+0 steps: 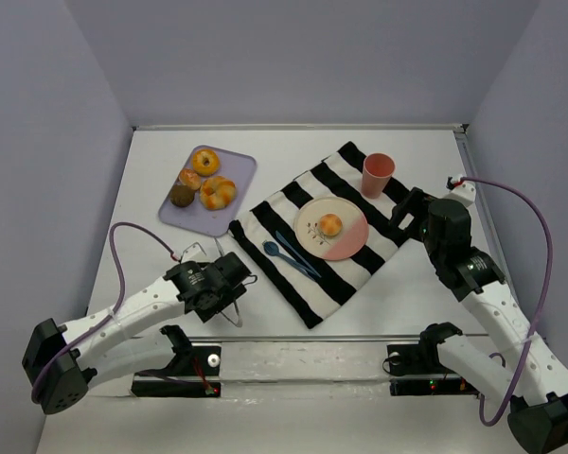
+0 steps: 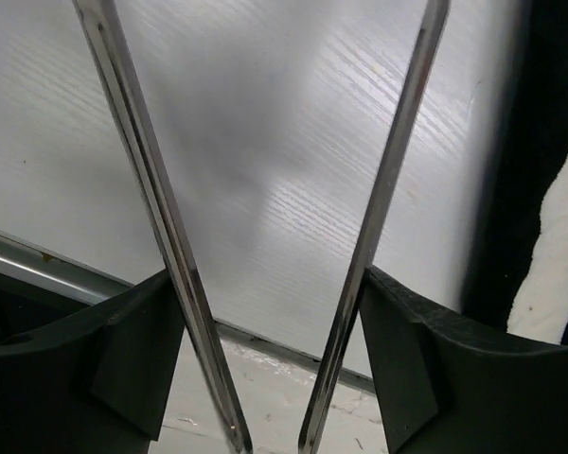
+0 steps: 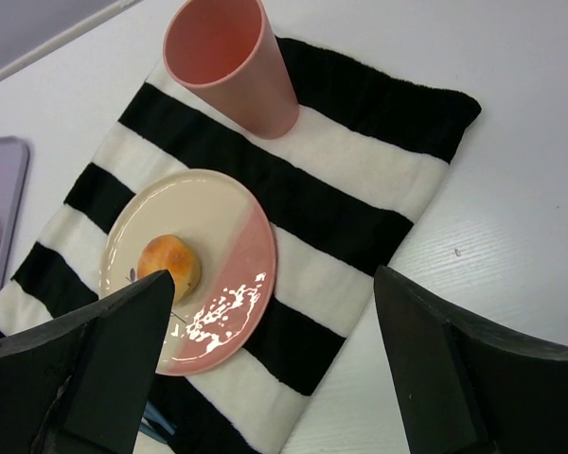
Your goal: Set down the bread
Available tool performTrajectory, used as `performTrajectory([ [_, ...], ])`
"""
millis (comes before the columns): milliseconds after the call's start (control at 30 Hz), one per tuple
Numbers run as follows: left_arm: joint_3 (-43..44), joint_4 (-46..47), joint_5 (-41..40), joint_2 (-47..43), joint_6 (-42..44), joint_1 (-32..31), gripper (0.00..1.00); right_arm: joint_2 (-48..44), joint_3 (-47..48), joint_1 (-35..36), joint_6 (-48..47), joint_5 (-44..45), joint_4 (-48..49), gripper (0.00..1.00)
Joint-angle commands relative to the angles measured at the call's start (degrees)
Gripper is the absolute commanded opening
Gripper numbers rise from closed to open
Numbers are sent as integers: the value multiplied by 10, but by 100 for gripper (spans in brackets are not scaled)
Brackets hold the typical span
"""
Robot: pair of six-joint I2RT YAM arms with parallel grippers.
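Bread (image 1: 330, 224) sits on plate (image 1: 352, 248), atop striped cloth (image 1: 293, 274). Placing step looks done. Left fingers (image 2: 123, 350) release metal tongs (image 2: 147, 189), tong arms sprung wide, nothing between them, over counter (image 1: 407, 303) beside cloth. Right fingers (image 3: 85, 369) apart, empty, hovering near plate. Next move likely: pull both arms clear without nudging plate or pink cup (image 1: 378, 173).

left wrist: tongs (image 2: 156, 208) tips cut off top | right wrist: tray (image 3: 2, 184) cropped left, plate (image 3: 218, 218) rim behind right hand (image 3: 275, 284)
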Motion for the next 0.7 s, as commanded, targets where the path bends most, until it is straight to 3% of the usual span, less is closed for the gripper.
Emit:
performTrajectory([
  [0,10,-19,-31,30,-12,2,86,-12,-1,-2,2,9,20,92],
  [233,22,-1,-31,34,15,3,99,-20,-2,-2,0,4,20,92],
  [367,63,-5,-50,21,40,3,99,-28,1,-2,-8,2,20,94],
  [433,116,-15,-104,12,60,3,99,-30,4,-2,-11,7,20,97],
  [500,174,4,-175,5,105,3,99,-31,6,-2,-12,11,18,100],
  [667,226,137,-232,-1,256,7,99,-32,12,-2,9,9,15,100],
])
